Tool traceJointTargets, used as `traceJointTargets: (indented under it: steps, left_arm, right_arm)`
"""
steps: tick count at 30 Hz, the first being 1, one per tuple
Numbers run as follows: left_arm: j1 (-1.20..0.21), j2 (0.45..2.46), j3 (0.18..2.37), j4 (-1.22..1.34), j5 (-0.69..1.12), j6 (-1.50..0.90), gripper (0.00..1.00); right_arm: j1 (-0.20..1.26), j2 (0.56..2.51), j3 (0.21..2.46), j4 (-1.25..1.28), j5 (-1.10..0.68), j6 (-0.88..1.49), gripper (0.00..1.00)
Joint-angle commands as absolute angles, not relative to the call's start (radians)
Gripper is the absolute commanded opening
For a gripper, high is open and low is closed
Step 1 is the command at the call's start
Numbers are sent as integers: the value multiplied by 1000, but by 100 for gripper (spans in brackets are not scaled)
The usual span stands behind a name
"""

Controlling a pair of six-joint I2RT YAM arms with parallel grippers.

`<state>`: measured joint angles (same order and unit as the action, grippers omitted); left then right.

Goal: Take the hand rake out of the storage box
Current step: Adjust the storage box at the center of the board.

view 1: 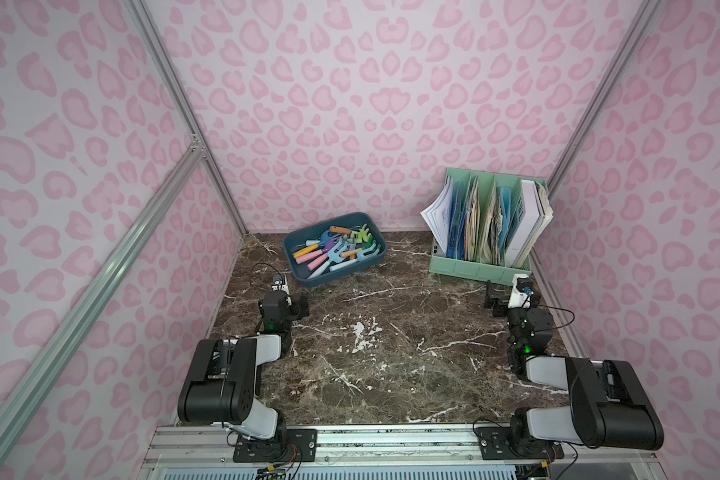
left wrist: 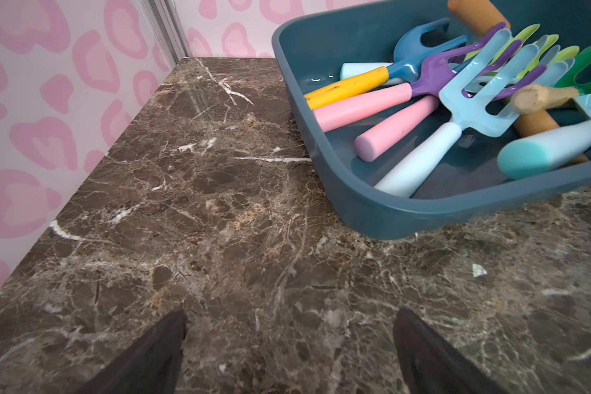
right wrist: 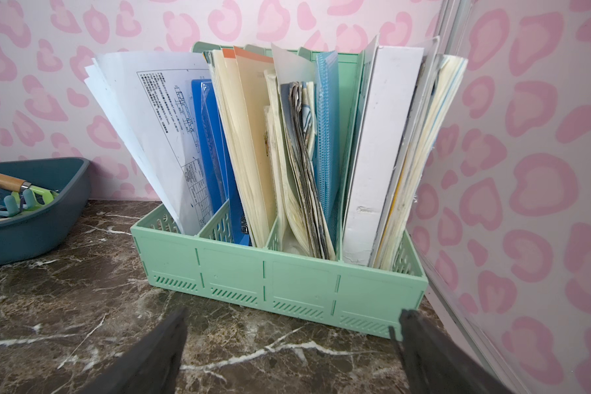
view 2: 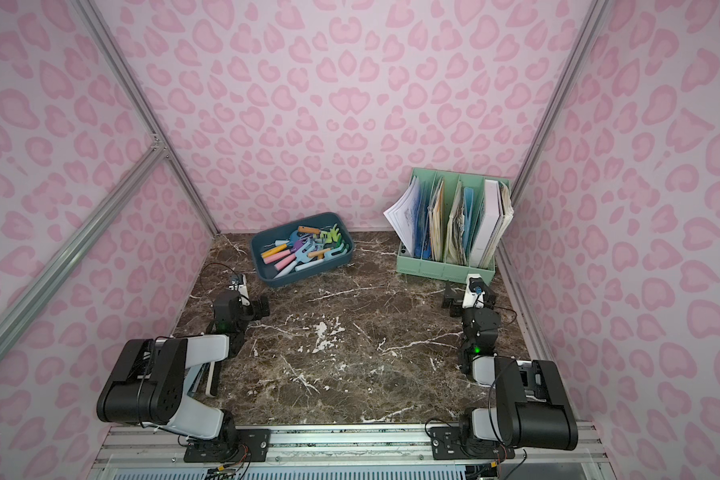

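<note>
The dark teal storage box [view 1: 323, 282] [view 2: 292, 279] sits at the back left of the marble table. Several coloured hand rakes lie piled in it, among them a light-blue hand rake [left wrist: 485, 105] with a pale handle. My left gripper [view 1: 284, 301] [left wrist: 289, 317] is held low over the table just in front of the box's near-left corner [left wrist: 406, 218]. It is open, with only bare marble between its fingers. My right gripper [view 1: 513, 291] [right wrist: 292, 315] is open and empty too, facing the file organizer, with the box [right wrist: 24, 235] off to its side.
A mint-green file organizer [view 1: 474, 270] [right wrist: 287, 283] stuffed with papers and folders stands at the back right, close to the right gripper. Pink patterned walls with aluminium frame bars [view 1: 225, 195] close in the table on three sides.
</note>
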<state>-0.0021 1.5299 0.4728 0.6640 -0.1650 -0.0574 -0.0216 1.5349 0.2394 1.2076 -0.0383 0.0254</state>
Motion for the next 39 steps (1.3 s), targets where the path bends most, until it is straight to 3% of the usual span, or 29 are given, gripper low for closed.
traceJointTargets:
  steps: [1,5,7,9,11,13,14,17,18,20,24,33,36,39]
  left_arm:
    - [-2,1532,476,680,-158,-62,99]
    - [-3,1524,477,675,-168,-63,99]
    - [-9,1459,588,420,-196,-73,99]
    - [-15,1400,731,182,-237,-118,99]
    - [-15,1350,860,-46,-361,-285,99]
    - [-13,1327,1011,-365,-549,-557,99]
    - [-13,1325,1054,-430,-554,-577,99]
    - [-2,1343,1074,-302,-244,-412,99]
    - [0,1370,1100,-287,-148,-383,99]
    - [2,1453,1176,-315,-63,-363,99]
    - [30,1673,1323,-335,64,-342,99]
    - [56,1901,1462,-377,41,-395,98]
    - [56,1906,1421,-366,50,-447,93]
    - [50,1917,1419,-387,71,-482,77]
  right_arm:
    - [-21,1533,241,1230,-34,25,99]
    - [-14,1532,240,1230,-22,21,99]
    - [8,1518,233,1240,1,-6,99]
    - [49,1421,298,1032,23,-39,99]
    - [87,1333,396,832,35,-49,99]
    - [92,1268,455,759,-54,7,99]
    - [94,1248,468,746,-60,85,99]
    - [84,1196,566,385,235,617,99]
    - [79,1192,606,289,249,663,99]
    - [105,1188,636,280,157,577,99]
    - [189,1139,649,233,216,547,99]
    - [210,1075,603,247,251,524,99]
    - [212,1087,600,256,246,528,99]
    - [211,1114,613,249,231,533,99]
